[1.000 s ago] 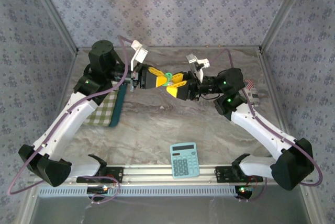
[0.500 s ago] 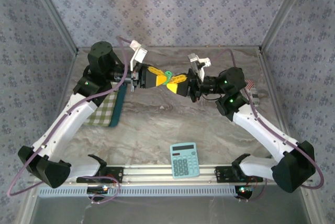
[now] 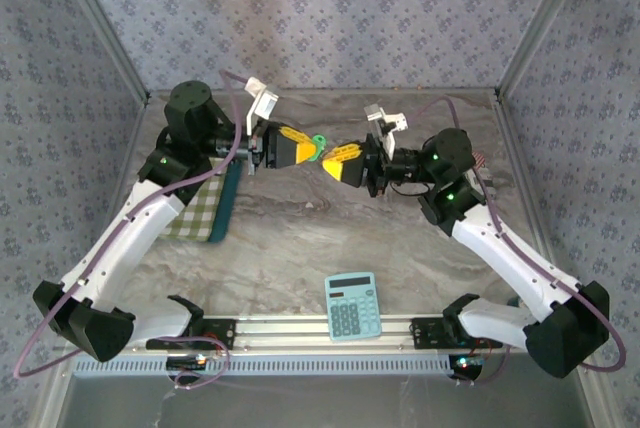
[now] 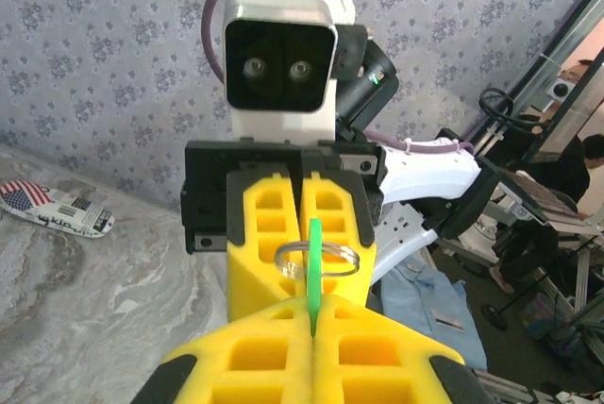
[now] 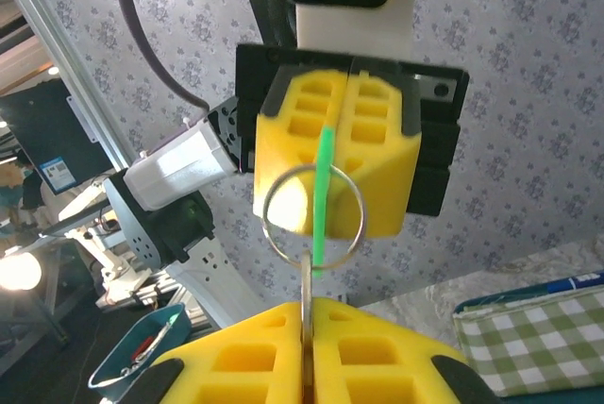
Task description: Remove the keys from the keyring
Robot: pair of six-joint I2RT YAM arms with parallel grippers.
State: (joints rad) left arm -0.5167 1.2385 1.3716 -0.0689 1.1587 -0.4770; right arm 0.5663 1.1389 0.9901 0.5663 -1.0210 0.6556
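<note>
Aloft, left hand (image 3: 311, 148) clamps green key; right hand (image 3: 330, 160) clamps silver key.

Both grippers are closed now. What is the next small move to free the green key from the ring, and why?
Probably the right gripper should turn the ring a little, so the green key slides along the wire toward its split end. It pinches a silver key, the left gripper pinches the green key, and the ring passes around the key.
</note>
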